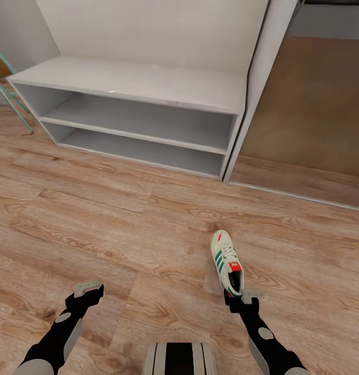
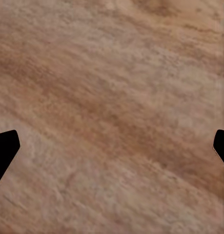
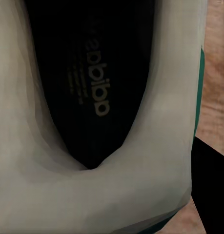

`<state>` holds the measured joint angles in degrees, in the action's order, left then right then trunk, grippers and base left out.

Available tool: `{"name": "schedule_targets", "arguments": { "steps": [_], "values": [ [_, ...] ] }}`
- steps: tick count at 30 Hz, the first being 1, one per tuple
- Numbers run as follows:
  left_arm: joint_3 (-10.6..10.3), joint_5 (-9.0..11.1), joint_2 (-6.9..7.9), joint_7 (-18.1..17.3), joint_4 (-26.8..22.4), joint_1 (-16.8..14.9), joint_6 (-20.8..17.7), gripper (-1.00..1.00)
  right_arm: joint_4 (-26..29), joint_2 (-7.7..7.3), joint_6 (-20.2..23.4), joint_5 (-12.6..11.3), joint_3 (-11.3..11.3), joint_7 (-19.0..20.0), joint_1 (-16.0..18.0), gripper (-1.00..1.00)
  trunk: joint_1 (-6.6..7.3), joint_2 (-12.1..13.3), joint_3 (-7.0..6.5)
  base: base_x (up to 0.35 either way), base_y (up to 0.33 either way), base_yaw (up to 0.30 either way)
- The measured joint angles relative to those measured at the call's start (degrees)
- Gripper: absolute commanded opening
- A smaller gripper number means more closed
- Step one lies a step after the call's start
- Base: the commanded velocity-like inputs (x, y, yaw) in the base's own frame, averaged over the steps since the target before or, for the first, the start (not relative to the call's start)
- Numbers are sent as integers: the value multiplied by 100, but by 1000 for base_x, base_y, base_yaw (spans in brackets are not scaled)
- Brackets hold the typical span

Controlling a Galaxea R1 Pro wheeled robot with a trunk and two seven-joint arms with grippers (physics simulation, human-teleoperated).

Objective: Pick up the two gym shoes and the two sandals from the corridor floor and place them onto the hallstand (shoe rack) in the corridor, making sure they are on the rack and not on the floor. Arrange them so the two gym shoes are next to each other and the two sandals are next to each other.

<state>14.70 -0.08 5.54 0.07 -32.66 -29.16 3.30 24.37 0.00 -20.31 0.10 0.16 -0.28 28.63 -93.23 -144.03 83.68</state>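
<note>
One gym shoe (image 1: 227,263), cream-white with green stripes and a red tongue tab, is held in my right gripper above the corridor floor (image 1: 122,234) right of centre, toe toward the hallstand (image 1: 132,83). My right gripper (image 1: 243,298) is at its heel. In the right wrist view the shoe's dark insole (image 3: 92,83) and white heel collar (image 3: 141,195) are very close, with one black finger (image 3: 212,190) against the outer side; the other finger is hidden. My left gripper (image 1: 89,290) hangs open over bare planks (image 2: 112,117). The second gym shoe and the sandals are out of view.
The hallstand's bench top and two low shelves (image 1: 143,122) hold nothing. A white upright panel (image 1: 257,88) bounds it on the right, with a brown recess (image 1: 314,104) beyond. A teal chair leg (image 1: 12,99) stands at the far left.
</note>
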Motion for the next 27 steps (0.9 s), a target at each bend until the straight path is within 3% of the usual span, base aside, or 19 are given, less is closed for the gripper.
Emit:
{"name": "schedule_targets", "arguments": {
  "steps": [19, 23, 27],
  "values": [
    [0, 17, 1, -7, 19, 0, -6, 100, -22, 0, -5, 0, -1, -1, 0, -100, 49, 25, -551, 0, 0, 0],
    [0, 17, 1, -7, 19, 1, -5, 100, -24, 0, -7, -1, -1, -1, 0, -100, 49, 26, -589, 0, 0, 0],
    [0, 20, 1, -7, 19, 0, -6, 100, -23, 0, -8, 0, -1, -1, 0, -100, 59, 31, -714, 0, 0, 0]
  ]
}}
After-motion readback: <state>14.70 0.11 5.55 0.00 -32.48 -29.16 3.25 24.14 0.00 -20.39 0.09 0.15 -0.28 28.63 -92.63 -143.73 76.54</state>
